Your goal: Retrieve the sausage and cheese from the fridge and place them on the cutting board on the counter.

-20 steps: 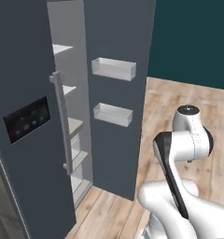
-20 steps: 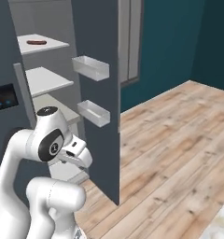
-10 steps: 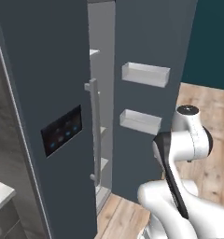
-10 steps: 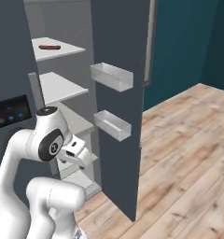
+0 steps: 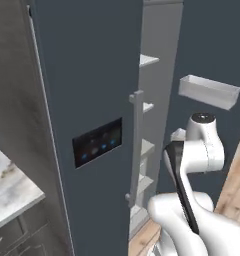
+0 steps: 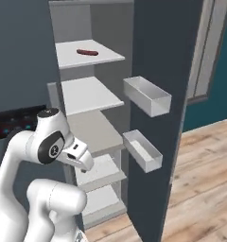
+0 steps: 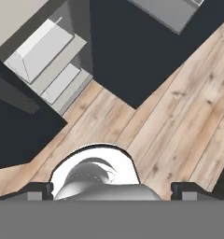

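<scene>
Standing before the fridge (image 6: 167,71), I have its right door swung wide and its white shelves exposed in the right base view. The sausage (image 6: 87,52) lies flat on the top shelf (image 6: 89,57), near the middle, apart from the walls. Below it a second shelf (image 6: 89,94) and a greyer third shelf (image 6: 94,132) follow, with two lower white shelves under those. Two white door bins (image 6: 147,96) project from the inner face of the open door, one above the other; the lower bin (image 6: 143,151) sits just beside the third shelf's front edge.

In the left base view the closed left door carries a black panel (image 5: 98,142) with blue lights, and a long grey vertical handle (image 5: 136,145) runs along its edge. A corner of the counter (image 5: 12,187), white-and-grey veined marble, shows at the lower left of that view, over dark cabinets.

My gripper (image 7: 111,190) points down at the wooden floor (image 7: 179,116). Its two dark fingertips (image 7: 37,190) stand at the far left and far right of the hand view, so my jaws are spread as wide as they go, with nothing between them. The hand view also takes in the lower fridge shelves at its upper left and the dark bottom edge of the open door across the middle.
</scene>
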Controlling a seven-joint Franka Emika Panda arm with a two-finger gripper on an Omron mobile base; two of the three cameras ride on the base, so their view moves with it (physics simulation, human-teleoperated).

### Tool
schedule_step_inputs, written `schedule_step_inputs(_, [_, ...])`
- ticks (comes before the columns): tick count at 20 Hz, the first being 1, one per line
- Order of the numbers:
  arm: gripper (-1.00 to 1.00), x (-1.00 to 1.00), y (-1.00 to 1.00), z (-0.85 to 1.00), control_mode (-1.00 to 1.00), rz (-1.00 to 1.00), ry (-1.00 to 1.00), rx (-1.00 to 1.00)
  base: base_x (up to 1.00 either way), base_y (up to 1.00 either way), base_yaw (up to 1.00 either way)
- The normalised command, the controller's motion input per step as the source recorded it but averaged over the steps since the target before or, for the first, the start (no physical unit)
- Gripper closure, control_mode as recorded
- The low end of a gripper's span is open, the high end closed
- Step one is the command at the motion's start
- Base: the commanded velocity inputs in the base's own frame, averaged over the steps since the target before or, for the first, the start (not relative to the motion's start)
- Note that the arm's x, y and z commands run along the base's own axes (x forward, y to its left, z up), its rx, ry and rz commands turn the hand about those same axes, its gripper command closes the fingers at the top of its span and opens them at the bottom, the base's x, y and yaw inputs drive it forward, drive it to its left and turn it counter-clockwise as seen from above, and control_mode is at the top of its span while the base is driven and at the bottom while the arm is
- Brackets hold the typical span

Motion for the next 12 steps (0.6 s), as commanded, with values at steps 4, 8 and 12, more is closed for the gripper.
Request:
schedule_step_inputs(4, [-1.00, 0.00, 0.00, 0.00, 1.00, 0.00, 0.00, 0.00, 0.48, -0.23, 0.62])
schedule_step_inputs(8, [-1.00, 0.00, 0.00, 0.00, 1.00, 0.00, 0.00, 0.00, 0.33, -0.30, 0.63])
schedule_step_inputs(12, [-1.00, 0.00, 0.00, 0.00, 1.00, 0.00, 0.00, 0.00, 0.21, -0.39, 0.56])
